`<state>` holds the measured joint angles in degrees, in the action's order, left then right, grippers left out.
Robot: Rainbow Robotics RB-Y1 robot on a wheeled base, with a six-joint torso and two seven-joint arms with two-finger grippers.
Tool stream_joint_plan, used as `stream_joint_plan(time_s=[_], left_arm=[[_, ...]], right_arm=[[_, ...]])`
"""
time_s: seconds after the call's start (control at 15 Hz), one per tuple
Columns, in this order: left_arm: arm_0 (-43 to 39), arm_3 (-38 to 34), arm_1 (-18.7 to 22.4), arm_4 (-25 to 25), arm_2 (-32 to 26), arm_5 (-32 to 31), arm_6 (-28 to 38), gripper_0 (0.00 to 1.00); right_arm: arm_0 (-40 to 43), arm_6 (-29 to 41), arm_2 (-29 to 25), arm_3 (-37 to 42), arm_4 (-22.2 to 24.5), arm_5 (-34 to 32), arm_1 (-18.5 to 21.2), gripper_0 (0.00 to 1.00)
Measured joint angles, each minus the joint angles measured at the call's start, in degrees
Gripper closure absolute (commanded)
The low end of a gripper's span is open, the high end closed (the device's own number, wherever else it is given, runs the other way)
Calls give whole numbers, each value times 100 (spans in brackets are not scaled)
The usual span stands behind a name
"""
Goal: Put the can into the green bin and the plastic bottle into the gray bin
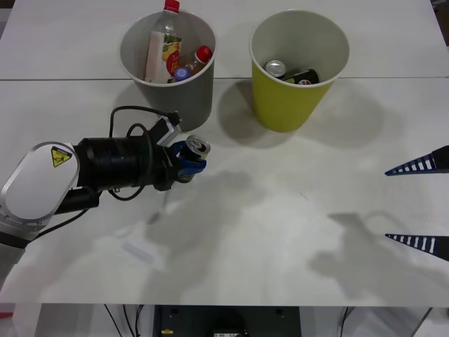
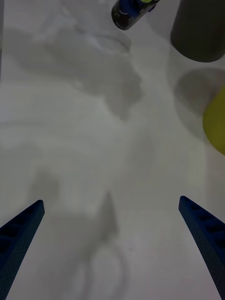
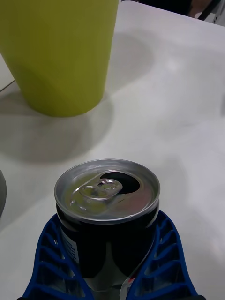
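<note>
My left gripper [image 1: 192, 159] is shut on the can [image 1: 197, 147], a slim dark can with a silver, opened top [image 3: 107, 190], and its blue fingers [image 3: 47, 255] hug both sides. The can is held tilted just in front of the gray bin [image 1: 199, 95], and the green bin [image 1: 284, 105] is farther to the right. The can is lifted clear of the table. Two red-capped plastic bottles [image 1: 161, 43] stand inside the gray bin. Cans [image 1: 276, 68] lie in the green bin. My right gripper [image 1: 421, 203] hangs open at the right edge, far from the bins.
The white table [image 1: 280, 232] spreads wide between the two arms. A seam runs across it behind the bins. The right wrist view shows the can [image 2: 129, 13], the gray bin [image 2: 199, 35] and the green bin [image 2: 217, 123] beyond the right gripper [image 2: 112, 243].
</note>
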<state>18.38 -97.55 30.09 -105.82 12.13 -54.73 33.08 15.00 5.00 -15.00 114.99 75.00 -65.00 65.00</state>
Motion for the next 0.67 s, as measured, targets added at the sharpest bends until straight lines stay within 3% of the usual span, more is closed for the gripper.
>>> stream_joint_plan(time_s=[0.4, 0.67], left_arm=[[289, -1916, 89, -1674, -61, -1675, 2279, 100], [1423, -2064, -220, -1924, -61, -3148, 3199, 100]], right_arm=[[0, 0, 0, 0, 0, 0, 0, 0], [0, 0, 0, 0, 0, 0, 0, 0]])
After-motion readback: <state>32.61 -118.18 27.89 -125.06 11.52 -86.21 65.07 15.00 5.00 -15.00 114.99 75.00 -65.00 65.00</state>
